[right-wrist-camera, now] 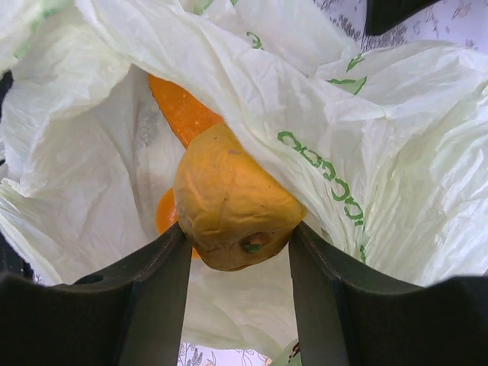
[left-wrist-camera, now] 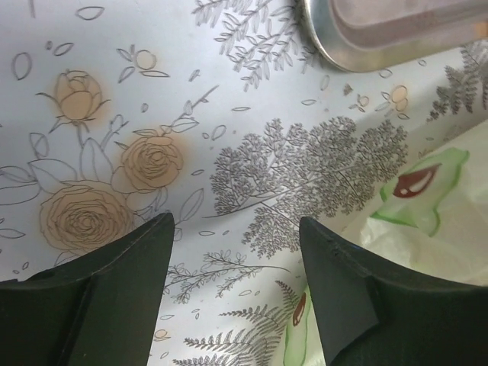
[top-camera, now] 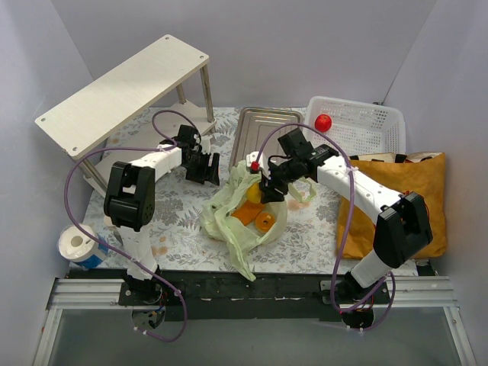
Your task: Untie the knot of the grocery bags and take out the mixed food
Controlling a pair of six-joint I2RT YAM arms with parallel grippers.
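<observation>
1. While its fingers stand apart over the flowered tablecloth (left-wrist-camera: 252,114), the left gripper (left-wrist-camera: 235,229) holds nothing, just beside the pale green bag (top-camera: 229,221).
2. Inside the open bag, the right gripper (right-wrist-camera: 238,238) has both fingers clamped on a yellow-orange fruit (right-wrist-camera: 229,198).
3. 1 red apple (top-camera: 323,122) lies in the white basket (top-camera: 374,114); the mustard tote (top-camera: 396,191) lies to the right of the bag, under the right arm.

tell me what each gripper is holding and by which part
The right gripper pinches an orange-yellow fruit across its stem end, a finger on each side, inside the open pale green bag. The left gripper is open and holds nothing.
</observation>
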